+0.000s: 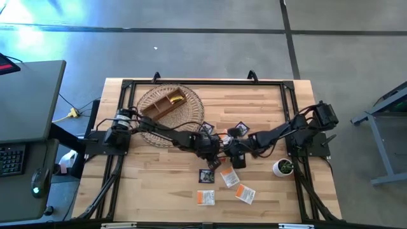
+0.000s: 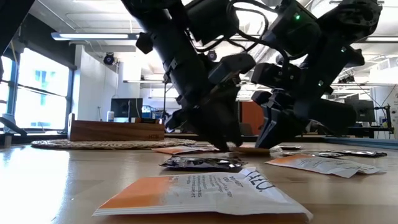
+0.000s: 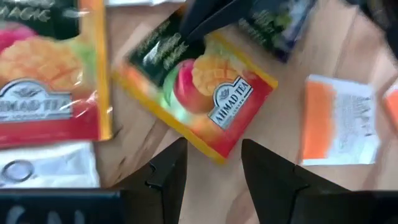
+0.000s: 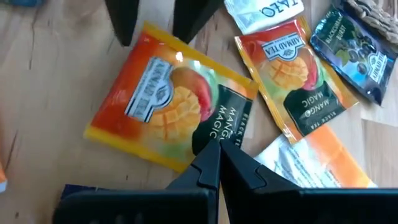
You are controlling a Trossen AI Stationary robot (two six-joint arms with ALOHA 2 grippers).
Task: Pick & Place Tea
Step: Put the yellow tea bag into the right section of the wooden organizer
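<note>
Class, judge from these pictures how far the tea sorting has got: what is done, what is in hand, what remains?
Done: little. The wooden box on the woven mat shows only something yellow in one compartment.

In hand: both tools are over one mango tea sachet; the left tool is open just short of it, and the right tool is shut at its edge, holding it.

Left: the sachets scattered on the table.

Left gripper (image 3: 213,163) fingers apart; right gripper (image 4: 219,163) closed, both low mid-table

Wooden divided box (image 1: 164,104) on woven mat (image 1: 191,114); potted plant (image 1: 283,167) apart.
</note>
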